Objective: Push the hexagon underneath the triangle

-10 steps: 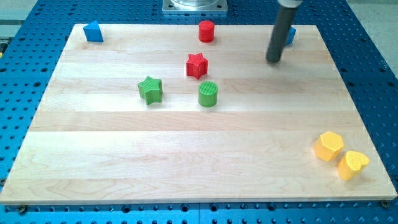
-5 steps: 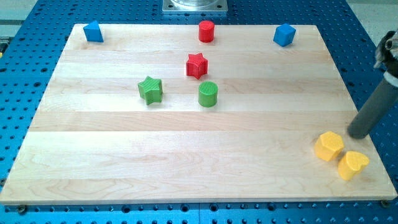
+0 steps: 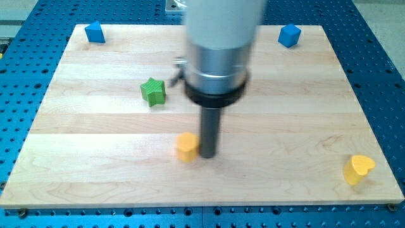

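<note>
The yellow hexagon (image 3: 186, 146) lies on the wooden board below the middle. My tip (image 3: 207, 154) stands right against its right side. The blue triangle (image 3: 95, 31) sits at the board's top left corner, far up and left of the hexagon. The arm's large grey body fills the view's top middle and hides the red star, the red cylinder and the green cylinder behind it.
A green star (image 3: 153, 90) lies left of the arm, above the hexagon. A blue cube (image 3: 289, 35) sits at the top right corner. A yellow heart (image 3: 358, 168) lies at the bottom right. The board (image 3: 95, 171) rests on a blue perforated table.
My tip swept from the board's right edge to below the middle. The yellow hexagon slid far left from beside the yellow heart. The arm now covers the red blocks and the green cylinder.
</note>
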